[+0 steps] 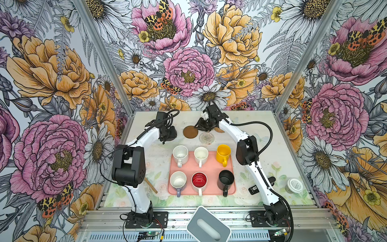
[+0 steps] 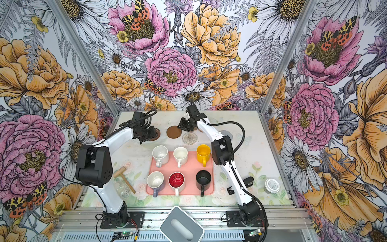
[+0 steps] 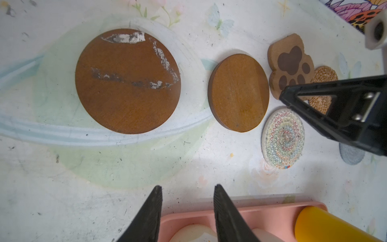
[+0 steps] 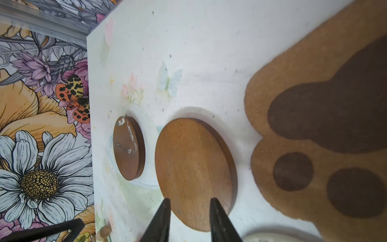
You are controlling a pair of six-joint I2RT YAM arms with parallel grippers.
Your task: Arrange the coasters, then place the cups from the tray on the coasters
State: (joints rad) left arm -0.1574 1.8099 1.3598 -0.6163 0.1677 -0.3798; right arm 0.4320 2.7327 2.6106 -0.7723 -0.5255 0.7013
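Observation:
Six cups stand on the pink tray [image 1: 211, 167]: two white [image 1: 180, 153] [image 1: 201, 154], yellow [image 1: 223, 154], lavender [image 1: 178, 180], red-inside [image 1: 199, 180] and black [image 1: 225, 178]. The coasters lie behind it: scratched brown disc [image 3: 127, 80], plain brown disc [image 3: 238, 92], paw print [image 3: 291, 62], rattan [image 3: 323, 76], whitish woven [image 3: 282, 137], grey-blue [image 3: 351, 156]. My left gripper [image 3: 188, 188] hangs open and empty between the scratched disc and the tray's back rim. My right gripper [image 4: 190, 201] hovers open over the plain disc's edge, beside the paw print [image 4: 314, 146].
A wooden mallet [image 2: 124, 178] and a clear glass jar [image 2: 122, 189] lie left of the tray. A white-lidded container [image 1: 294, 185] and a small black device [image 1: 253, 188] sit on the right. A grey box [image 1: 208, 225] stands at the front edge.

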